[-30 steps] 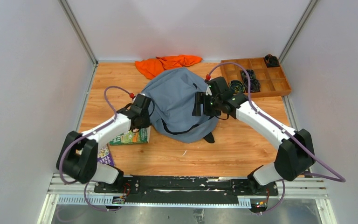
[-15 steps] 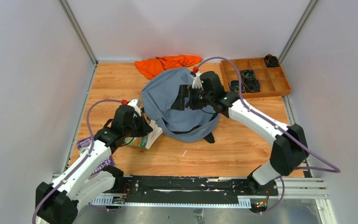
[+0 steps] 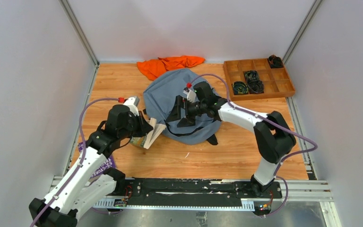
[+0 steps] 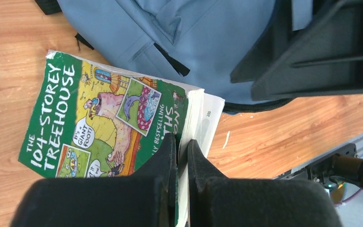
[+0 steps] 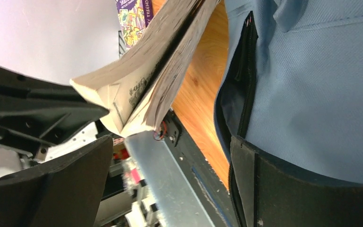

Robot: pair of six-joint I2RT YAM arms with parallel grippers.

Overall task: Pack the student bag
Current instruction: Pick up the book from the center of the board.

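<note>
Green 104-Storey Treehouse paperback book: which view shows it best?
Left wrist: green paperback book with cover and title readable, left pincer shut on its edge. Top external shows it small, tilted beside the grey-blue fabric backpack. Right wrist shows only fanned page edges.

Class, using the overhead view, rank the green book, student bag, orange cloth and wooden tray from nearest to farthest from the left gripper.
1. green book, clamped in the left gripper
2. student bag, just right of it
3. orange cloth, at the back
4. wooden tray, back right corner
</note>
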